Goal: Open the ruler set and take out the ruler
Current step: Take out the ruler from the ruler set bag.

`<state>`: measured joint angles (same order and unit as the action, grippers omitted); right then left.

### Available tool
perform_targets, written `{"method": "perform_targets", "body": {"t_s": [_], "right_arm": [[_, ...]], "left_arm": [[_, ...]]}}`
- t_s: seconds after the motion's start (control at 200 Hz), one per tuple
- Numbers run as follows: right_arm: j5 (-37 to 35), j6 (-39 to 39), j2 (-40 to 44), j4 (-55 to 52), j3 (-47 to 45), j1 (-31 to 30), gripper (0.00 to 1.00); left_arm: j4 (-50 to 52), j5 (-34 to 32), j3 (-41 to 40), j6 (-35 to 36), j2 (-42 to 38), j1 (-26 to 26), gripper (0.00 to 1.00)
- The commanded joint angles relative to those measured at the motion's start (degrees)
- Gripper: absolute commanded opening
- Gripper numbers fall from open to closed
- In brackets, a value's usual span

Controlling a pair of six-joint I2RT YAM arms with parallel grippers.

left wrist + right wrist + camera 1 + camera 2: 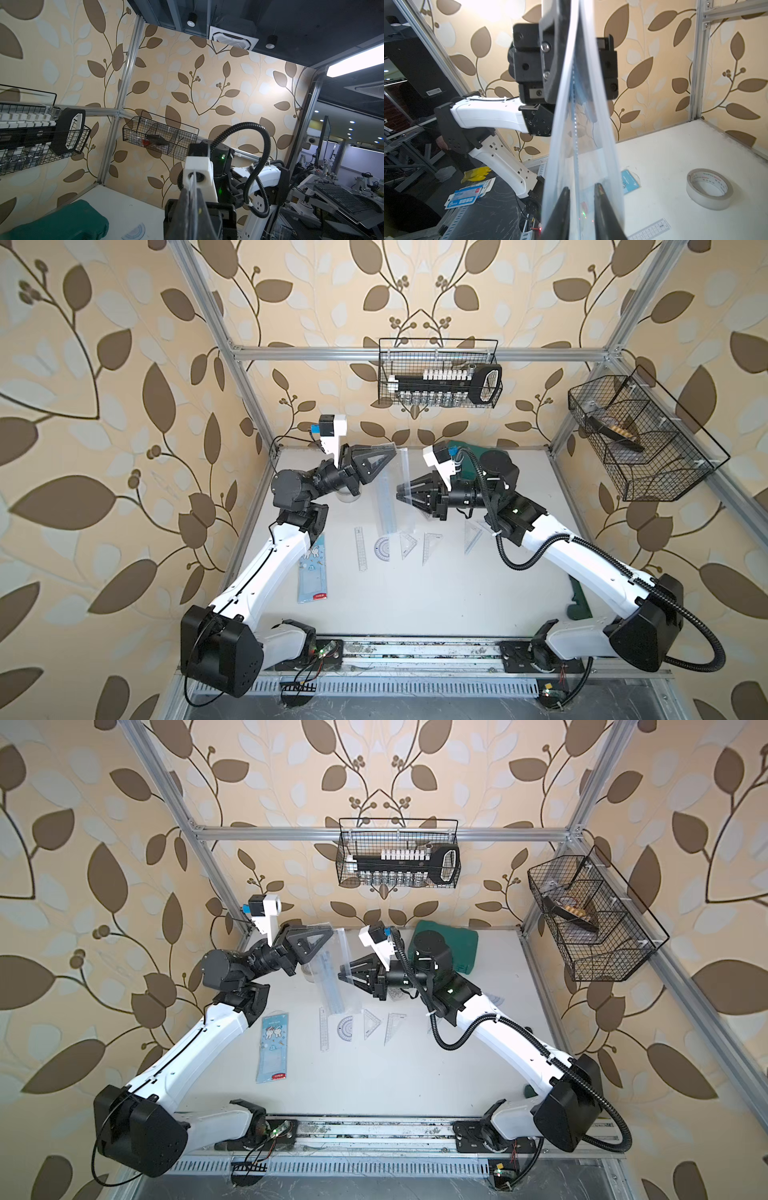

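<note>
Your ruler set, a clear sleeve, hangs over the back middle of the bench with the ruler inside, so extraction remains: the left gripper is clenched on its far end, the right gripper slightly parted inside the sleeve, gripping nothing.

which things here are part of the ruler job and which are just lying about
In the job: pouch, ruler inside it, left gripper pinching its upper end, right gripper open inside the pouch.
Lying about: loose ruler, protractor, set squares, blue card, tape, green case, baskets.
</note>
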<state>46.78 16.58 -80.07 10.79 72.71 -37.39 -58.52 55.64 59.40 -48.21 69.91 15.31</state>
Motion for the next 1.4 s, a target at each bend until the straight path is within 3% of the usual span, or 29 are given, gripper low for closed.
{"method": "perform_targets", "body": {"t_s": [0.0, 0.695, 0.84, 1.025, 1.394], "right_arm": [[3.36, 2.03, -1.96, 3.68, 3.05, -0.32, 0.21], [3.01, 7.97, -8.82, 12.12, 11.94, -0.35, 0.26], [2.74, 9.56, -9.66, 14.22, 13.0, -0.37, 0.2], [1.87, 10.19, -9.24, 14.54, 12.37, -0.38, 0.0], [-0.88, 8.19, -5.05, 11.72, 7.45, -0.25, 0.0]], "left_arm": [[-3.29, 1.48, 2.21, -0.41, -0.39, -0.19, 0.0], [-3.86, 2.63, 1.95, -2.4, -0.21, 0.04, 0.0], [-3.87, 2.89, 1.78, -2.42, -0.39, 0.16, 0.0], [-3.24, 2.83, 1.56, -1.83, -0.98, 0.16, 0.0], [-2.24, 2.02, 1.78, -1.19, -1.79, 0.25, 0.0]]}}
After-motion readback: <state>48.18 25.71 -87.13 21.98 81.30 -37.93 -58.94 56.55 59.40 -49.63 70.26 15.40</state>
